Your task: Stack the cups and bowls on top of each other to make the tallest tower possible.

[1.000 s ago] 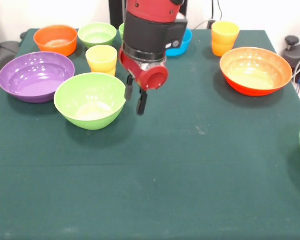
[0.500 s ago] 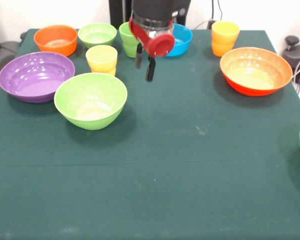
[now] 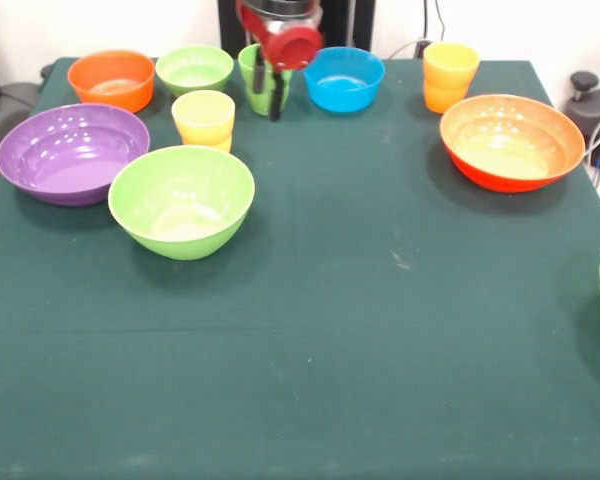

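**Gripper high at far edge, nothing stacked**

The gripper (image 3: 266, 92) hangs before the light green cup (image 3: 257, 78), fingers slightly spread, empty. Cups and bowls ring the table's (image 3: 360, 330) far and side edges, all separate; the near half lies open.

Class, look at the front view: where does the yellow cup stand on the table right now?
The yellow cup stands upright in the picture's upper left, just behind the large light green bowl, between the purple bowl and the green cup.

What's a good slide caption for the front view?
Red Sawyer tool hovers at the light green plastic cup; glossy bowls and cups sit unstacked on the green table.
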You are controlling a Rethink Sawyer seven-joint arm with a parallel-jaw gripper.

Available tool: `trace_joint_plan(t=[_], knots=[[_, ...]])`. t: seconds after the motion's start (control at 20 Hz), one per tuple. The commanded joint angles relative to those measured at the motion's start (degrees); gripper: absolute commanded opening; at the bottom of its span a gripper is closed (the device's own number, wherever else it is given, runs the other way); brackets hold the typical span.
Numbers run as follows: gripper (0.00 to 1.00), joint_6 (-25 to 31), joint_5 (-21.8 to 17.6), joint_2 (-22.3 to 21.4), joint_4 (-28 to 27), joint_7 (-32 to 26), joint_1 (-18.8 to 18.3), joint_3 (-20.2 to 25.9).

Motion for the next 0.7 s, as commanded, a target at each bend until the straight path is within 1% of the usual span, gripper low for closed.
trace_joint_plan(t=[0.05, 0.35, 0.5, 0.7], knots=[[1.0, -4.7, -2.0, 1.0, 3.1, -3.6, -5.0, 3.8], [1.0, -6.2, -2.7, 2.0, 2.0, -3.3, -6.6, 4.2], [1.0, -6.6, -2.4, 2.9, 1.5, -2.4, -6.1, 4.0], [1.0, -7.8, -1.9, 4.6, 0.3, -0.5, -4.5, 3.1]])
